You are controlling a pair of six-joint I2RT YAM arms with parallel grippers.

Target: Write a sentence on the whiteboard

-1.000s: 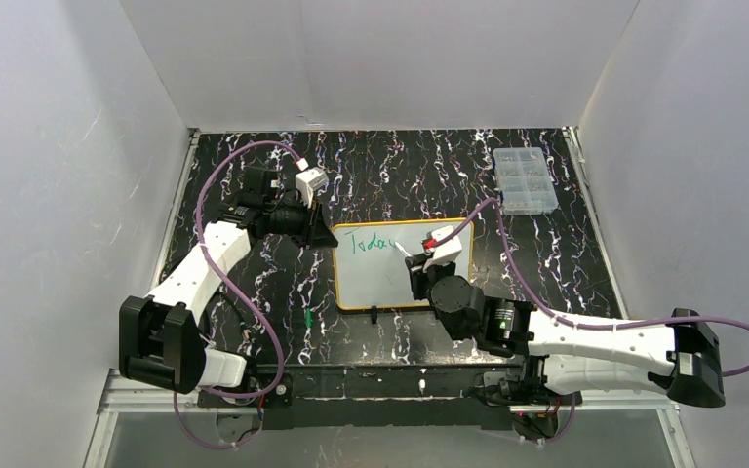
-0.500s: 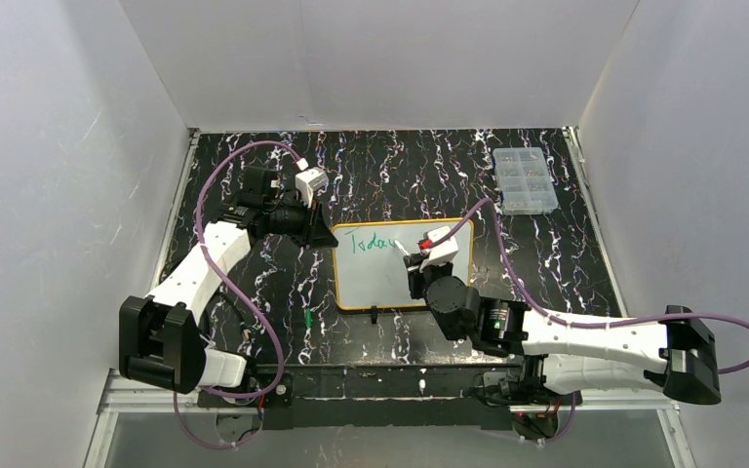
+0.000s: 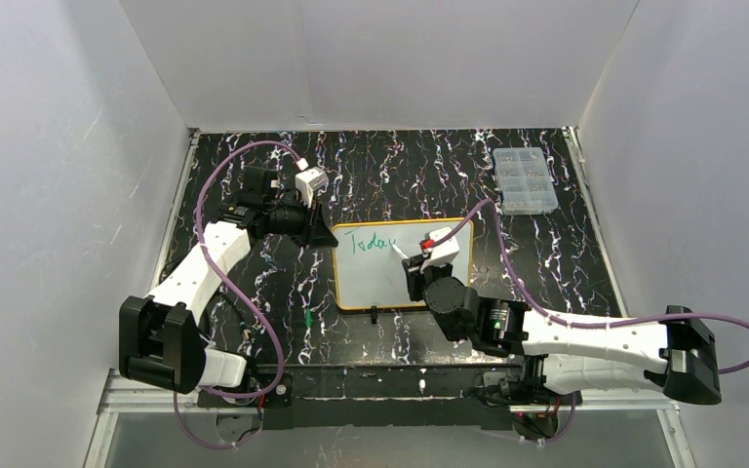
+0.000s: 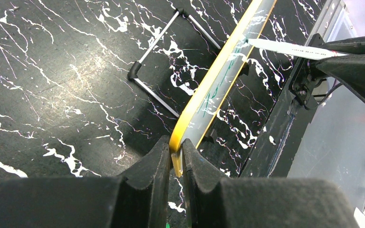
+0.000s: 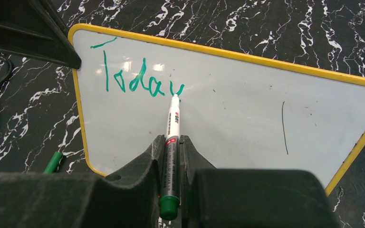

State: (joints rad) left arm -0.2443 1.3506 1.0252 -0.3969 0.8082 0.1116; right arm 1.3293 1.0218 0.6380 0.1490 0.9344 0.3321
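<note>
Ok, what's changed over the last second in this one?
The right arm moved only very slightly, carrying the right gripper, shut on the green marker, whose tip sits at the fifth letter of the green writing. Nothing was grabbed or released. The left gripper stayed clamped on a corner of the whiteboard; the board and the clear box did not move.

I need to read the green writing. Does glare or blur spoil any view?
Right wrist: whiteboard sharp, green writing readable, only small glare spots around it. Top external: evenly lit, writing tiny. Left wrist: board edge-on and reflective, near jaws soft.
</note>
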